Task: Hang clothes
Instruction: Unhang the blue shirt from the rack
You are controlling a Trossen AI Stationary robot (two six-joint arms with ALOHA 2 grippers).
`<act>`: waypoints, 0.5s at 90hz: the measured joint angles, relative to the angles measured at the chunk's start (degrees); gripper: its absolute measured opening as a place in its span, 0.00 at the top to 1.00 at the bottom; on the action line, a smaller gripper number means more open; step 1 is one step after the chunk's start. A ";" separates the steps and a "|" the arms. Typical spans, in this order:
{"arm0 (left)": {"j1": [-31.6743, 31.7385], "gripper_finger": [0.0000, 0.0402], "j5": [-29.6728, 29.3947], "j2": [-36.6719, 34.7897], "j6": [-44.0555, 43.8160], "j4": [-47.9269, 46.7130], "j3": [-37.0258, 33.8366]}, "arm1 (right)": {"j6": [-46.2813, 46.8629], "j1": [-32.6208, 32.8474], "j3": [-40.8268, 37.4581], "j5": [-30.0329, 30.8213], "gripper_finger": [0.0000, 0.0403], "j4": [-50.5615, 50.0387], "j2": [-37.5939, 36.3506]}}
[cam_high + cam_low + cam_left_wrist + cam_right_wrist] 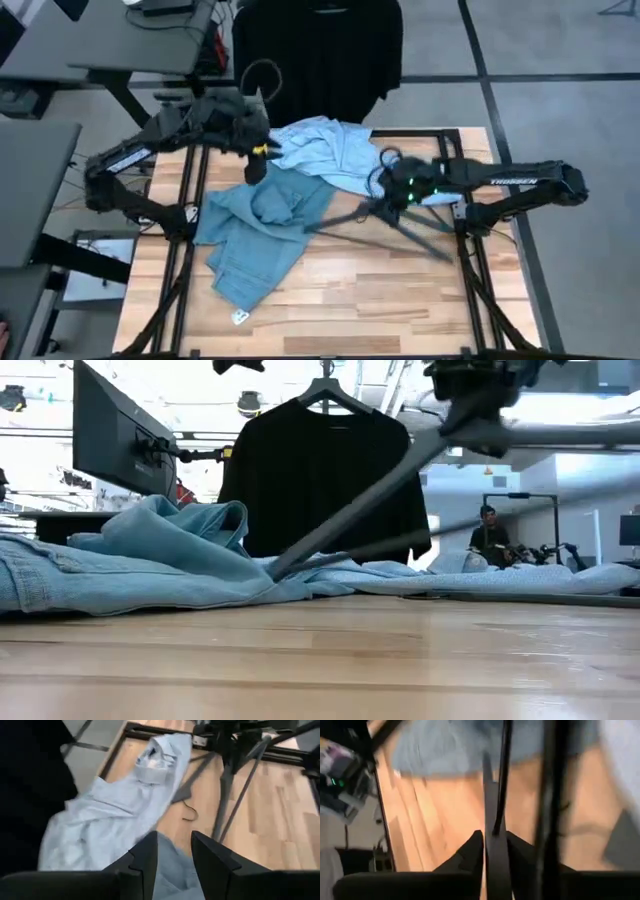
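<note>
Right gripper [494,851] clamps a dark hanger [385,222] mid-bench, its tip near the jeans [255,235]. Shirt [325,150] heaped at far edge; t-shirt [325,475] already hung beyond. Left gripper [172,860] hovers over the jeans, jaws apart, empty. Risk: hanger snags denim, drags it.

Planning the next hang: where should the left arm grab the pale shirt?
Probably the collar of the pale shirt: it lies exposed and raised at the end away from the jeans. Come straight down from above with the left gripper, its open fingers straddling the collar's fold.
</note>
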 joint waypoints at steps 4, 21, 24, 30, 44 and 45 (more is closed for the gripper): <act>-0.58 0.75 -0.08 -1.27 -0.90 0.54 -2.70 | 2.27 1.04 -0.86 -0.25 0.79 0.07 0.95; -1.97 0.75 -0.28 -3.72 -3.60 -2.24 -6.94 | 10.86 0.40 -1.49 -0.15 0.71 -1.97 4.75; -2.01 0.75 -0.31 -3.72 -4.10 -3.00 -6.94 | 12.65 0.05 -1.53 -1.27 0.69 -1.96 5.01; -1.73 0.75 -0.88 -3.72 -7.85 -4.37 -6.94 | 16.95 -0.74 -1.53 -4.29 0.64 -0.24 5.09; 0.57 0.75 -1.49 -4.30 -13.33 -4.15 -6.94 | 16.74 -3.96 -0.50 -5.64 0.47 -1.40 4.17; 0.68 0.75 -1.49 -4.38 -13.28 -4.05 -6.94 | 16.45 -4.31 -0.42 -5.63 0.46 -1.85 4.17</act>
